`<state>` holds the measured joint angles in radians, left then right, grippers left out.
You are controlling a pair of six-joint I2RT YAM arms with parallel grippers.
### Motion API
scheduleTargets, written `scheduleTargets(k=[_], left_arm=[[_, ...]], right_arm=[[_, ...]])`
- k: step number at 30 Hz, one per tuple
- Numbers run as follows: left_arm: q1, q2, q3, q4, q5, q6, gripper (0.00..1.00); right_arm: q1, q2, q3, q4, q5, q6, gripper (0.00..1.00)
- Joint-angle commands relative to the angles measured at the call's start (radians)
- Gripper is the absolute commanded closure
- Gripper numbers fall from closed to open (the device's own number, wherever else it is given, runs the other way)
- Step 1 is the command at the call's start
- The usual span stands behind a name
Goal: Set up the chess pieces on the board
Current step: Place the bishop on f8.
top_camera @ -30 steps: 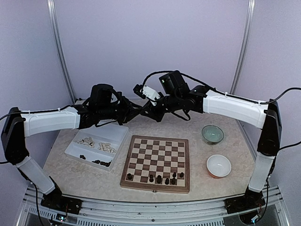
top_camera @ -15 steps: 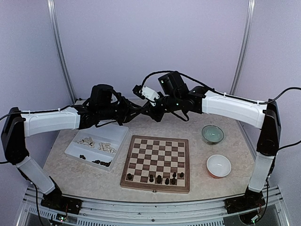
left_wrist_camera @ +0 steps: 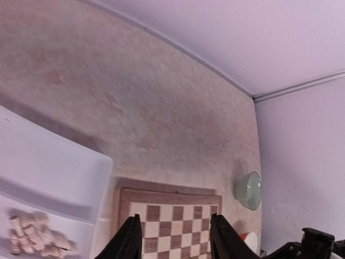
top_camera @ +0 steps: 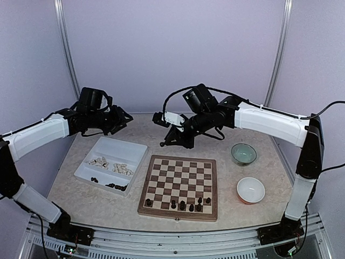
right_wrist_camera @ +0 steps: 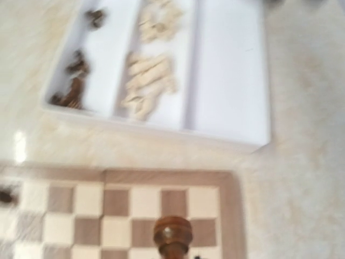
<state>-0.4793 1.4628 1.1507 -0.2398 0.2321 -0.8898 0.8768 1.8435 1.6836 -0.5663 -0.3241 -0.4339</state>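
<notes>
Pinching a dark chess piece [right_wrist_camera: 172, 236], right gripper [top_camera: 167, 141], shown by its wrist view and the top external view; left gripper [left_wrist_camera: 176, 240] parted.

The left arm [top_camera: 40, 134] stretches to the far left with the left gripper [top_camera: 123, 115] level, its fingers [left_wrist_camera: 131, 240] apart and empty, while the right arm [top_camera: 269, 121] reaches across to the middle, the right gripper [top_camera: 168, 139] tilted downward and closed on a dark chess piece [right_wrist_camera: 172, 234].

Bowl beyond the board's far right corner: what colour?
Pale grey-green, glassy-looking bowl; it shows best in the top external view.
</notes>
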Motion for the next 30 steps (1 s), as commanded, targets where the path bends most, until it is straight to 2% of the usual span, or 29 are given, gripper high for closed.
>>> scheduleTargets(k=[1, 4, 8, 17, 22, 30], left_arm=[[0.084, -0.087, 0.049, -0.229, -0.165, 0.324, 0.56], [0.097, -0.090, 0.061, -0.292, -0.287, 0.440, 0.56], [0.106, -0.089, 0.032, -0.299, -0.357, 0.497, 0.56], [0.183, -0.161, -0.127, -0.185, -0.362, 0.527, 0.56], [0.206, -0.227, -0.220, -0.111, -0.367, 0.533, 0.56], [0.242, -0.247, -0.218, -0.124, -0.340, 0.531, 0.56]], right_arm=[[0.020, 0.018, 0.111, -0.222, -0.092, -0.130, 0.99], [0.048, 0.114, 0.232, -0.380, -0.060, -0.186, 0.98], [0.102, 0.130, 0.189, -0.397, 0.044, -0.245, 0.99], [0.214, 0.187, 0.165, -0.449, 0.171, -0.321, 0.99], [0.267, 0.233, 0.156, -0.493, 0.180, -0.328, 0.98], [0.321, 0.266, 0.157, -0.508, 0.203, -0.336, 0.98]])
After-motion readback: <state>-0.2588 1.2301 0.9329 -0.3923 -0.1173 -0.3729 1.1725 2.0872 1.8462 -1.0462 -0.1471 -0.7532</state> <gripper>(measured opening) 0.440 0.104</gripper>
